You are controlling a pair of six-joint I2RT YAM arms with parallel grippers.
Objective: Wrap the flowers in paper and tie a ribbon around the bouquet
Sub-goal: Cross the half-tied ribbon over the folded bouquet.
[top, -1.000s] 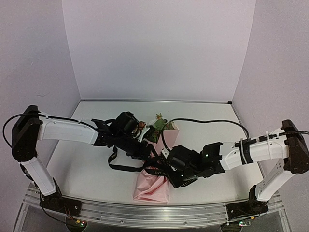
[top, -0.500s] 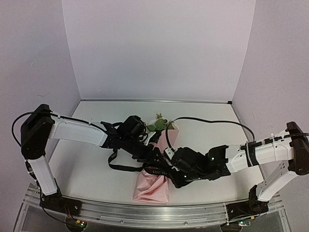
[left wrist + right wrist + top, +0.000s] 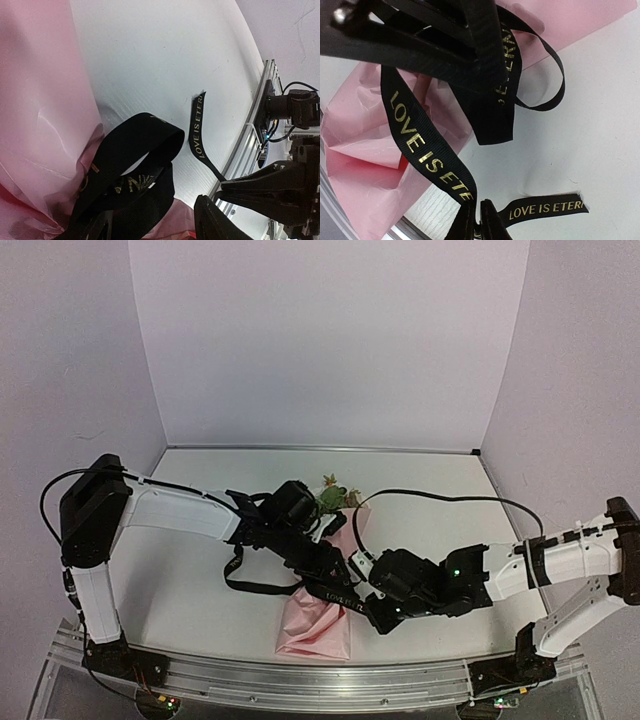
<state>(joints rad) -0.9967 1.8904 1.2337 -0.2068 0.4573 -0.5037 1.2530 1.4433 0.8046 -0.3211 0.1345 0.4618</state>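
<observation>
The left gripper (image 3: 335, 575) has pushed further across the bouquet (image 3: 318, 625), which lies on the bench (image 3: 180, 580). Its jaws stand half open, with the ribbon (image 3: 420, 145) looped across them. The right gripper (image 3: 479, 220), pinched tight on the ribbon's tail, has drawn off to the bouquet's right. I'd judge it is tightening a tie that is still loose.

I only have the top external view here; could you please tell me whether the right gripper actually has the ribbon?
Observer: Yes. In the right wrist view the right gripper is shut on the ribbon, close to its cut end.
Operator: Thanks. Where is that end?
Observer: It rests on the white table, gold lettering facing up.
Operator: And the left gripper?
Observer: Its wrist view shows the left gripper open, with a ribbon loop between its jaws at the edge of the pink paper.
</observation>
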